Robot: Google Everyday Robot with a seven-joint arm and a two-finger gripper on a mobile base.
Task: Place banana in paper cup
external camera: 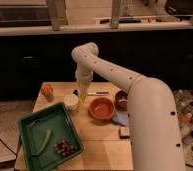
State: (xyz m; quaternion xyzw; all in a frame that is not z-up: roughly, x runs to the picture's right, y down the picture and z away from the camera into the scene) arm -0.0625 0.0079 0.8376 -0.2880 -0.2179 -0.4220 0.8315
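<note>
My gripper (pixel 82 86) hangs at the end of the white arm over the back left part of the wooden table. It is shut on the banana (pixel 81 96), a slim pale-yellow piece that hangs upright below the fingers. The paper cup (pixel 71 102), small and white, stands on the table just left of the banana's lower end. The banana's tip is beside the cup's right rim, and I cannot tell whether it touches it.
An orange bowl (pixel 102 108) stands right of the cup, with a dark maroon bowl (pixel 121 99) to its right. A green tray (pixel 32 125) at the front left holds a green pepper (pixel 46 140) and grapes (pixel 64 147). An orange fruit (pixel 47 90) sits at the back left. A pen (pixel 97 93) lies behind the orange bowl.
</note>
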